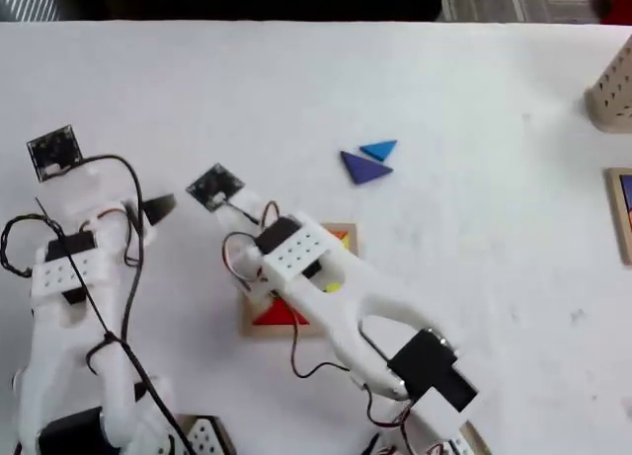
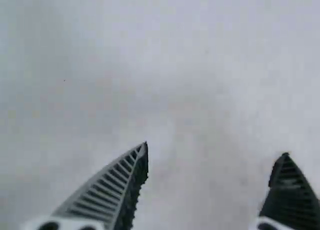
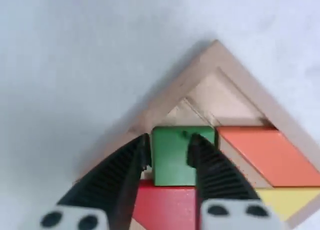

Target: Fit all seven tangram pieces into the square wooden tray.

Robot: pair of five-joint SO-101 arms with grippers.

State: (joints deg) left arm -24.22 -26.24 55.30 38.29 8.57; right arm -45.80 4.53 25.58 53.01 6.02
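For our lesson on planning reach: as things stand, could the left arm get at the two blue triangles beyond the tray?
Probably not easily. The left gripper is open over bare table, but the right gripper, shut on the green piece in the tray, stands between it and the blue triangles.

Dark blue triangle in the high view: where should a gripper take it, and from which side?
From straight above: the dark blue triangle lies flat on the table, so only its side edges offer a hold. It is probably best pinched across the end away from the light blue triangle, which lies close beside it.
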